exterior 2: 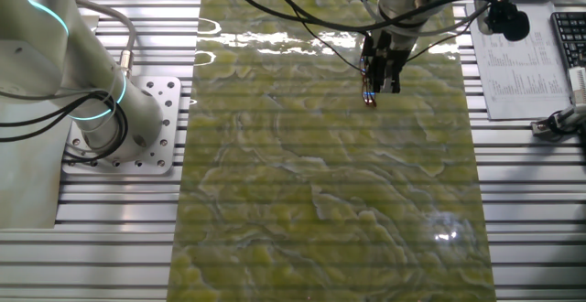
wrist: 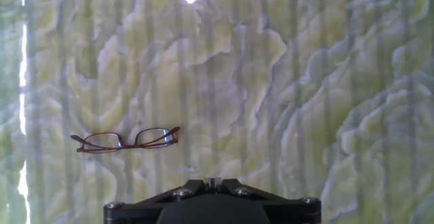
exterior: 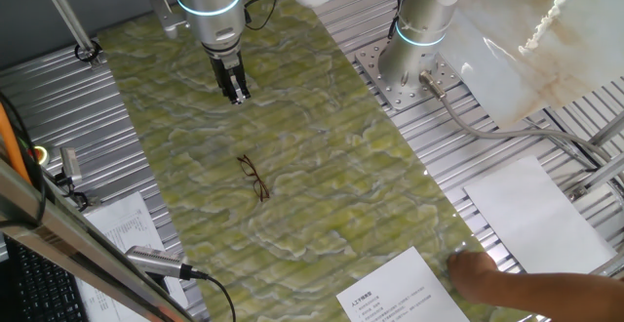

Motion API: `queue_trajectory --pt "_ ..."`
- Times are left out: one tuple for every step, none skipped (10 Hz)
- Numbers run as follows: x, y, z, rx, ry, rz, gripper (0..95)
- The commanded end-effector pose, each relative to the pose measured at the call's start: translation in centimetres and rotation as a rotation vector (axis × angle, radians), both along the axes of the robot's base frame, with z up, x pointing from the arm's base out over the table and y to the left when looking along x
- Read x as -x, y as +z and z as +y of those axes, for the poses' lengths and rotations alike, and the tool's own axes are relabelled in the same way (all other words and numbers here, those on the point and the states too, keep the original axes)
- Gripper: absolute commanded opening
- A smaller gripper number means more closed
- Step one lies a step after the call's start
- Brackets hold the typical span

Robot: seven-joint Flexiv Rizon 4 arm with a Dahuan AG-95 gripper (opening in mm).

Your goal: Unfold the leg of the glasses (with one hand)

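Hanging from the silver arm with its cyan ring, the end effector (exterior: 236,90) hovers above the desk (exterior: 322,146) with nothing between its slim black fingers, which look close together; how far apart they stand I cannot tell. It is well apart from the glasses (exterior: 253,177), which lie flat on the desk toward 5 o'clock of it in one fixed view. In the hand view the glasses (wrist: 126,140) sit at about 10 o'clock of the end effector's black base, lenses side by side, legs seemingly folded behind the frame. In the other fixed view the end effector (exterior 2: 383,75) shows, with the glasses partly hidden behind it.

The step in hand looks like the approach. To do it well, descend beside one hinge end, slip a fingertip under the leg's free tip, and sweep outward gently so the frame does not skid.

Thin dark wire frame, clear glossy lenses; the desk surface is a smooth, marbled yellow-green sheet, likely slippery.
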State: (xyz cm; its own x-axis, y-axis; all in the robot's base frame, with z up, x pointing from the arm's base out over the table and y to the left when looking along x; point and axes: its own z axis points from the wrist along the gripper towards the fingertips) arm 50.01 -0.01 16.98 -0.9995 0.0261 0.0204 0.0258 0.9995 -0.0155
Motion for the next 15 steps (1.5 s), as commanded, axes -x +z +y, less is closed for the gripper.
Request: queue_trajectory --pt "-0.01 -0.03 0.00 -0.001 0.010 0.006 0.0" --pt "-0.02 -0.04 0.00 -0.001 0.026 0.009 0.0" --pt "0.00 -0.01 0.01 -0.002 0.044 0.013 0.0" --pt "0.00 -0.01 0.02 -0.003 0.052 0.013 0.0" --pt "0.00 0.00 0.02 -0.003 0.062 0.014 0.0" --pt "0.01 0.04 0.03 -0.003 0.065 0.014 0.0" --pt "0.04 0.12 0.06 -0.004 0.073 0.013 0.0" --pt "0.05 0.12 0.06 -0.006 0.078 0.014 0.0" --pt "0.05 0.12 0.06 -0.006 0.082 0.018 0.0" --pt "0.05 0.12 0.06 -0.007 0.086 0.022 0.0" --pt "0.04 0.08 0.05 -0.007 0.088 0.023 0.0" --pt "0.03 0.08 0.05 -0.007 0.095 0.027 0.0" --pt "0.03 0.08 0.05 -0.008 0.099 0.029 0.0" --pt "0.03 0.08 0.05 -0.009 0.103 0.029 0.0" --pt "0.03 0.08 0.05 -0.010 0.108 0.028 0.0"
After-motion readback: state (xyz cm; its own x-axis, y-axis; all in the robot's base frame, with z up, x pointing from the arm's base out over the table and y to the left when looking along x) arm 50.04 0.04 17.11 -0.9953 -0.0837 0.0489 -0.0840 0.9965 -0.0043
